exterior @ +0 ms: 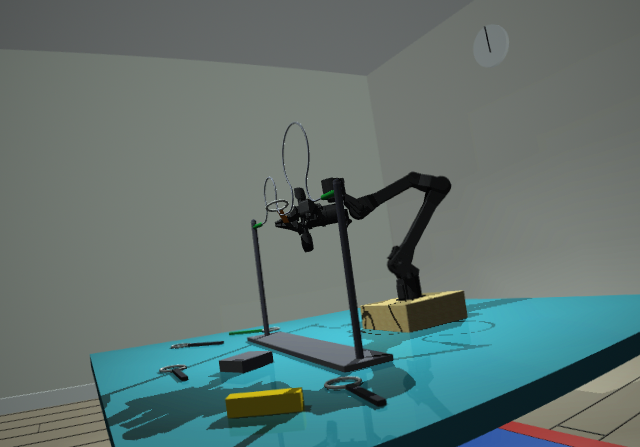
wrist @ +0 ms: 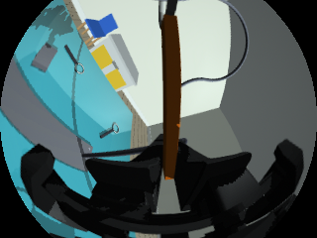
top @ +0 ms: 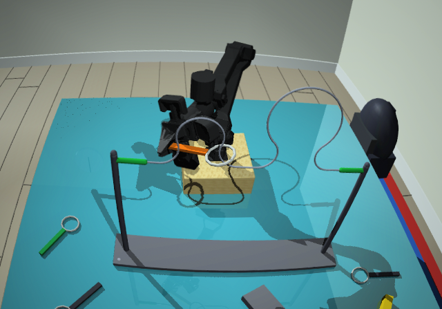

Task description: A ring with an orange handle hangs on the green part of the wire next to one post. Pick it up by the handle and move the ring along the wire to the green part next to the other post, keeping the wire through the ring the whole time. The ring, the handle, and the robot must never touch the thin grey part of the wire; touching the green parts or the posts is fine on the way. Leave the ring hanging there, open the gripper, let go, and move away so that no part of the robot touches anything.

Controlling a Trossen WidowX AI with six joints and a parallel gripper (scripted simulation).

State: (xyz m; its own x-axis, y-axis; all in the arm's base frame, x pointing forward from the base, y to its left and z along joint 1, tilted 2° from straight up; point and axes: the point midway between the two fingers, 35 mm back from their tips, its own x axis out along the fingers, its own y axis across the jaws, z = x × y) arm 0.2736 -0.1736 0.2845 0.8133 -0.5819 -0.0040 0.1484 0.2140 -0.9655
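Clenched gripper (top: 170, 147) grasping orange handle (top: 188, 149) at its far end, keeping black fingers off grey wire (top: 199, 119); ring (top: 220, 154) threaded low on small loop, well short of right green part (top: 351, 170).

The black arm (exterior: 413, 209) rises from its base at right centre of the exterior view, bends at a high elbow and stretches left, roughly level. Its gripper (top: 171, 148) sits at centre frame in the top view, fingers clamped on the orange handle (top: 188, 149).
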